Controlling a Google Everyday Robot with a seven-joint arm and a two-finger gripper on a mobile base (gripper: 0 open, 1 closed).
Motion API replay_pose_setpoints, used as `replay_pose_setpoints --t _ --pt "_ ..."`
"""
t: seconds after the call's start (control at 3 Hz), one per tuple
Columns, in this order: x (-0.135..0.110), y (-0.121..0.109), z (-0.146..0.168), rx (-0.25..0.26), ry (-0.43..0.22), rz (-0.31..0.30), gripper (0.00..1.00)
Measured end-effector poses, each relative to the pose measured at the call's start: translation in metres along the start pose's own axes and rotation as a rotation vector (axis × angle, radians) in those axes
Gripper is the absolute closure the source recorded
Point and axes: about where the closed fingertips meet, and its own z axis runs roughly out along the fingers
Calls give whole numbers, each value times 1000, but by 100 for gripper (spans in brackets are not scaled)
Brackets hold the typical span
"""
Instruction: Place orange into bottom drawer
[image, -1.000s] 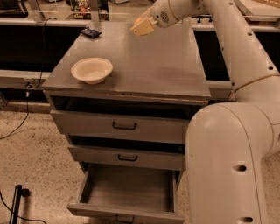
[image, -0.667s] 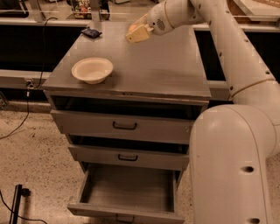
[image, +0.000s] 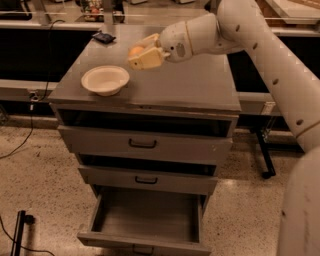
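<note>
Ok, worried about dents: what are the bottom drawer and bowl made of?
The bottom drawer: likely sheet metal, grey, dull sheen. The bowl: smooth cream, ceramic or plastic, unclear. The gripper, closed on the orange, hangs over the cabinet top near the bowl.

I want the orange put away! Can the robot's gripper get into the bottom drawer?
Probably yes. The gripper, shut on the orange, is over the cabinet top, but the bottom drawer is pulled out, with nothing seen in the way.

The gripper (image: 141, 53), holding the orange (image: 135, 50), has swung from the far edge of the bench (image: 190, 85) toward the cream bowl (image: 105, 80).
</note>
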Motion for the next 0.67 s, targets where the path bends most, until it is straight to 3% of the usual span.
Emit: replay_pose_setpoints --t 0.33,0.67 --pt "24 16 24 -59 32 37 100" --pt "24 16 24 -58 32 38 100"
